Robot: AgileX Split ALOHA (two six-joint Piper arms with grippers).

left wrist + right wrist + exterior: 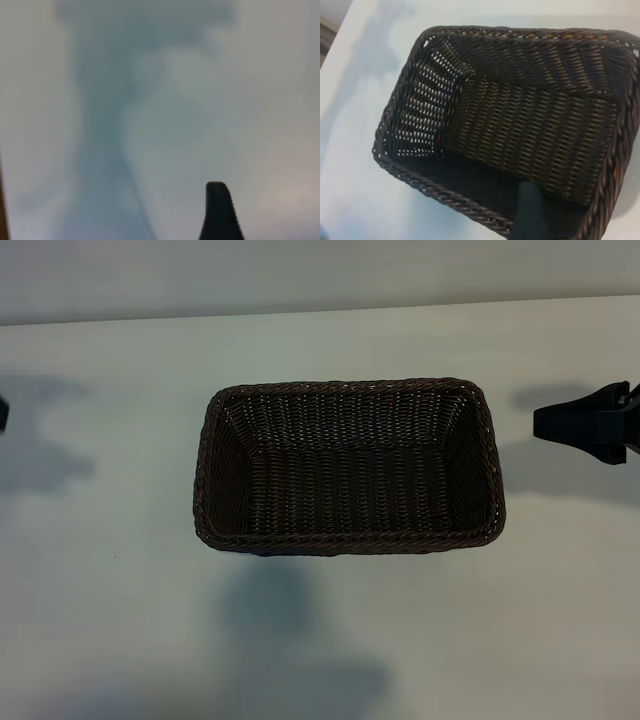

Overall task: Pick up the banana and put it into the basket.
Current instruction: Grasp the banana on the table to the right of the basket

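Across the whole frame of the exterior view spreads the pale table (110, 640), and at its centre sits the basket (350, 468), dark woven wicker, long side running left to right, and nothing lies in it! The right wrist view looks straight down into that basket (520, 125) and confirms it: bare weave on the floor, bare sloping walls. So where is the banana? It appears in none of the views, so I judge the pickup is not done. At the right edge, level with the basket's upper rim, the right gripper (585, 425) pokes in, dark and apart from the wicker; its fingers stand apart and hold nothing, probably parked clear to leave the basket's mouth free. The left gripper barely shows: one dark fingertip (219, 210) at the bottom of the left wrist view over bare table and shadow, jaws spread, empty, near no object.
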